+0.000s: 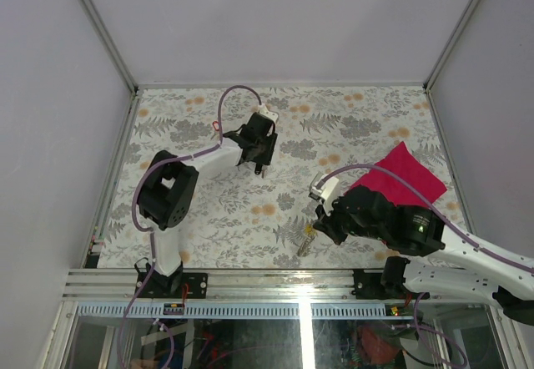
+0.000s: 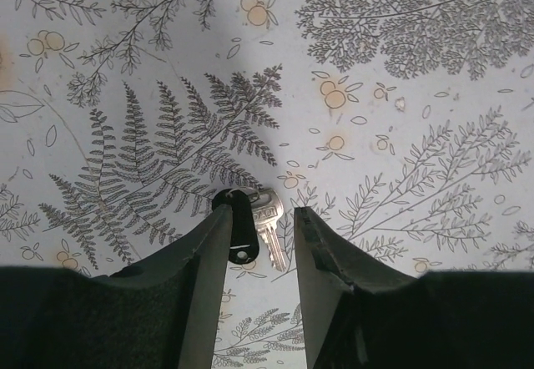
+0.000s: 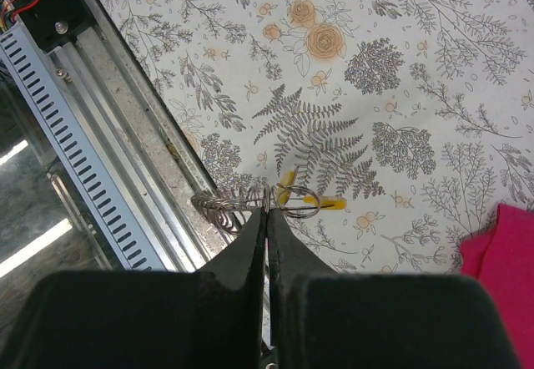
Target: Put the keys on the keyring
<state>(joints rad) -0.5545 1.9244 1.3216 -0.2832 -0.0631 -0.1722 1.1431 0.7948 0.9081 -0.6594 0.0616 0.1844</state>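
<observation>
The left tool (image 2: 260, 212) hangs low over the middle of the tabletop (image 1: 350, 127), a flat surface printed with grey ferns and small orange blossoms. Its two dark, matte fingers (image 2: 209, 252) stand partly apart and grip nothing. They straddle a tiny key (image 2: 271, 227) that lies flat in the gap, a placing that looks meant for closing on it. The key has a bright silvery blade. A glossy black plastic part lies against it, beside the left finger. I cannot tell if the two are one piece.

To the right, near the front edge, the right tool (image 3: 266, 217) has its fingers pressed fully together on the keyring (image 3: 219, 209). This is a silvery wire coil of many loops that pokes out on both sides of the fingertips. A small yellow piece (image 3: 288, 187) sits on its right side. Pinched like this, the ring seems held steady to receive a key.

Farther right lies a magenta cloth (image 1: 400, 177), soft and roughly square, well apart from the left tool.
</observation>
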